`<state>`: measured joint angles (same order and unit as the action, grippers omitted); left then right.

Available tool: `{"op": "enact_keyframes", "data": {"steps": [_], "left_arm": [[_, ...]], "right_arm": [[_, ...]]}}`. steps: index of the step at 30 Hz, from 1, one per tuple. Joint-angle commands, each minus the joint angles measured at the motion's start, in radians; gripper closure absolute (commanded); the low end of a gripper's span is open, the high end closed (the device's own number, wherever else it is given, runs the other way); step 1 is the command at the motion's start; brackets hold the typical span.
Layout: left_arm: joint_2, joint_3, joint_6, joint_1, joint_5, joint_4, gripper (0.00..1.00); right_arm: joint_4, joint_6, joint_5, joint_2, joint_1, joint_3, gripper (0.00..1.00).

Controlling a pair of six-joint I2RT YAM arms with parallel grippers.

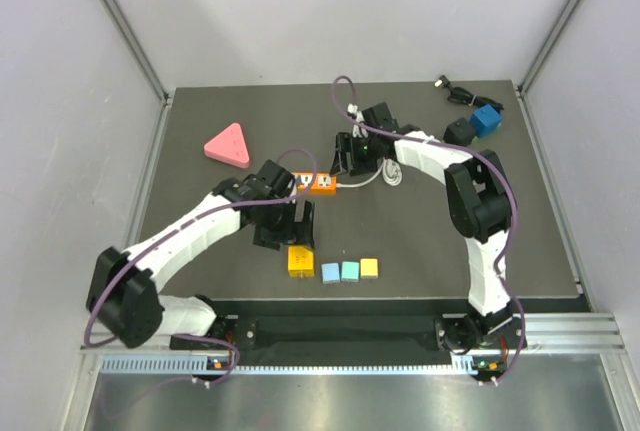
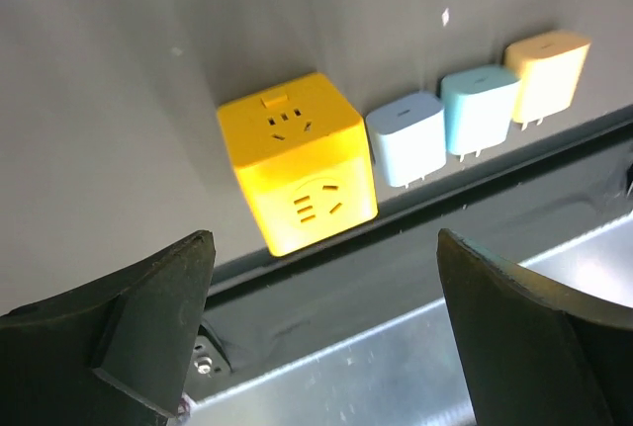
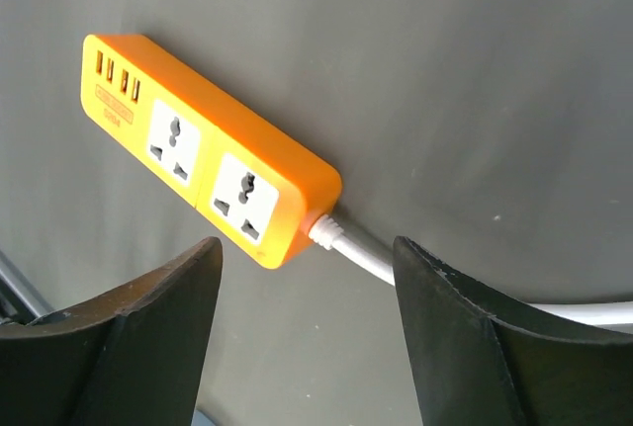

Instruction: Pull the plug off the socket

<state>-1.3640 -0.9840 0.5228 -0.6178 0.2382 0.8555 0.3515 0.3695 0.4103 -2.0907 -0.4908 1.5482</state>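
Note:
An orange power strip (image 3: 208, 161) with two empty white sockets and a white cable (image 3: 361, 248) lies on the dark table; it also shows in the top view (image 1: 320, 184). My right gripper (image 3: 307, 248) is open above its cable end, touching nothing; in the top view it (image 1: 350, 158) hovers just right of the strip. A yellow cube socket (image 2: 297, 161) stands near the front edge, its visible faces empty. Three small plugs lie beside it: light blue (image 2: 407, 136), cyan (image 2: 479, 108), yellow (image 2: 547, 72). My left gripper (image 2: 323, 273) is open and empty above the cube (image 1: 300, 259).
A pink triangle (image 1: 227, 145) lies at the back left. A blue cube (image 1: 487, 119), a black cube (image 1: 460, 132) and a black cable (image 1: 455, 92) lie at the back right. The table's metal front rail (image 2: 415, 347) runs just below the plugs.

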Motion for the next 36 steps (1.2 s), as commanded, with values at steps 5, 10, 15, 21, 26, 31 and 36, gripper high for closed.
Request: {"op": "enact_keyframes", "data": {"steps": [5,10,15,21,26,31,36], "left_arm": [[0.23,-0.036,-0.021,0.0,-0.139,-0.084,0.02],[0.312,-0.009,-0.03,0.001,-0.187,-0.188,0.05],[0.384,0.042,-0.037,0.001,-0.229,-0.295,0.06],[0.396,0.042,-0.079,0.001,-0.258,-0.348,0.06],[0.396,0.065,-0.105,0.001,-0.272,-0.342,0.07],[0.437,0.085,-0.135,0.001,-0.31,-0.329,0.07],[0.457,0.11,-0.139,0.003,-0.372,-0.326,0.07]], "right_arm": [[0.073,-0.055,-0.062,0.086,0.014,0.058,0.3],[0.04,-0.02,-0.062,0.109,-0.005,-0.013,0.38],[0.021,0.003,-0.079,0.09,-0.038,-0.048,0.47],[-0.016,0.028,-0.114,0.067,-0.095,-0.056,0.5],[-0.022,0.054,-0.168,0.02,-0.144,0.013,0.53],[-0.014,0.106,-0.232,-0.067,-0.169,0.11,0.57],[-0.014,0.19,-0.284,-0.182,-0.18,0.226,0.61]]}}
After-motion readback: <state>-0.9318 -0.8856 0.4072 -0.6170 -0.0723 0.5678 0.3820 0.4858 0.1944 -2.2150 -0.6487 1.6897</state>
